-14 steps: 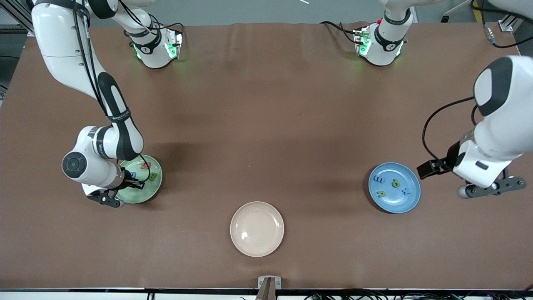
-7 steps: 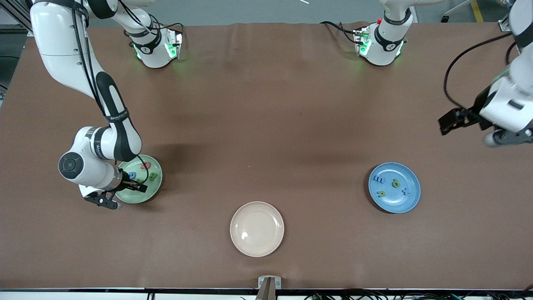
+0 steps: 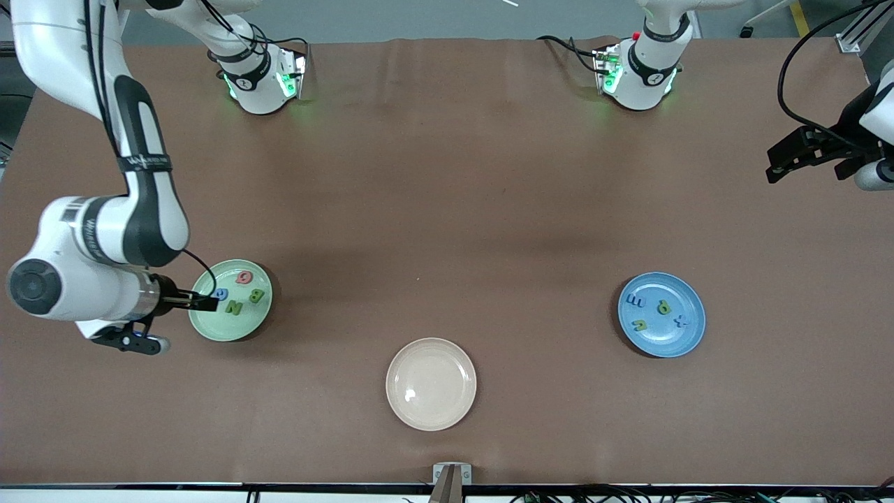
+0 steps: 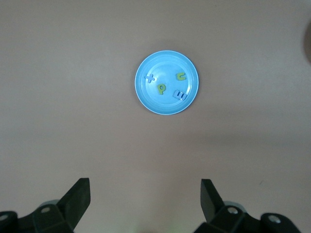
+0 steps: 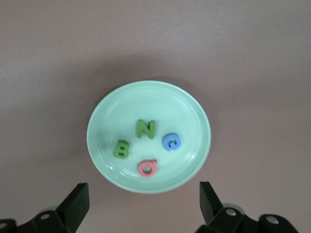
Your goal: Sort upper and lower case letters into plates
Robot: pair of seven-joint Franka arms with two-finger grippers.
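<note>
The mint green plate [image 3: 216, 325] lies toward the right arm's end of the table. It holds a green N [image 5: 145, 128], a green B [image 5: 121, 149], a red Q [image 5: 147, 168] and a blue letter [image 5: 171, 141]. My right gripper [image 5: 143, 189] hangs open and empty above the plate's edge. The blue plate [image 3: 663, 344] lies toward the left arm's end. In it are a blue x [image 4: 150, 78], a green p [image 4: 161, 88], a yellow-green u [image 4: 180, 76] and a blue letter [image 4: 180, 95]. My left gripper [image 4: 145, 183] is open and empty, high over bare table.
A cream-beige plate [image 3: 431, 412] sits empty between the two plates and nearer to the front camera. The two arm bases [image 3: 260, 84] [image 3: 639, 73] stand at the table edge farthest from the front camera. A brown mat covers the table.
My right gripper has opened, risen and drawn off the mint plate, and the green N now shows there. My left arm has lifted away from beside the blue plate.
</note>
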